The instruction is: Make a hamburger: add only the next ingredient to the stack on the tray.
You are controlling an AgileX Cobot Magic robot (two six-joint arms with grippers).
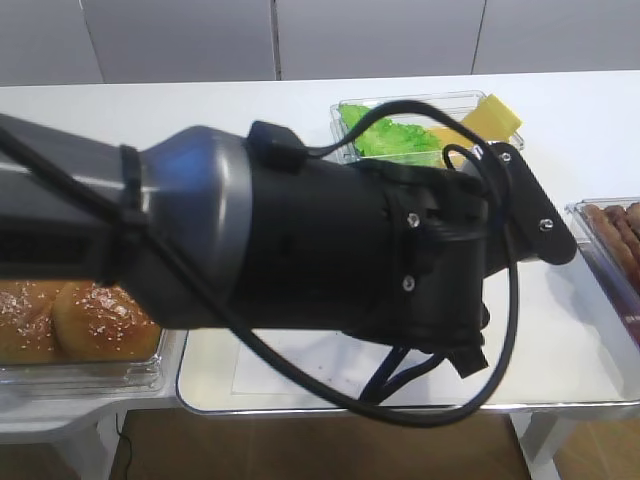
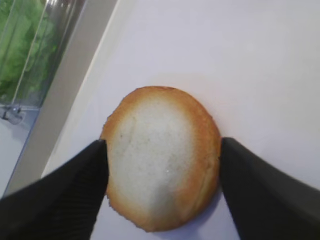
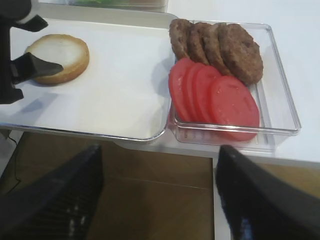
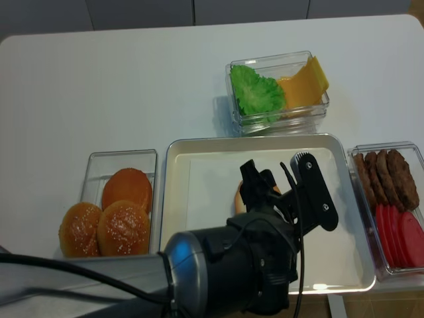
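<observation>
The flat bun bottom (image 2: 162,155) lies pale face up on the white liner of the silver tray (image 3: 125,95), as the only piece of the stack. My left gripper (image 2: 163,150) is open around it, one black finger close against each side of the crust. From the right wrist view the bun bottom (image 3: 59,57) sits at the tray's far left, with a left finger (image 3: 37,67) across its edge. My right gripper (image 3: 160,200) hangs open and empty beyond the table's front edge, above the floor. The left arm (image 1: 300,250) hides part of the tray in the exterior views.
A clear box (image 3: 280,125) right of the tray holds meat patties (image 3: 220,42) and tomato slices (image 3: 215,100). Behind the tray stands a box with lettuce (image 4: 255,93) and cheese (image 4: 305,83). Sesame bun tops (image 4: 106,225) fill the box to the left.
</observation>
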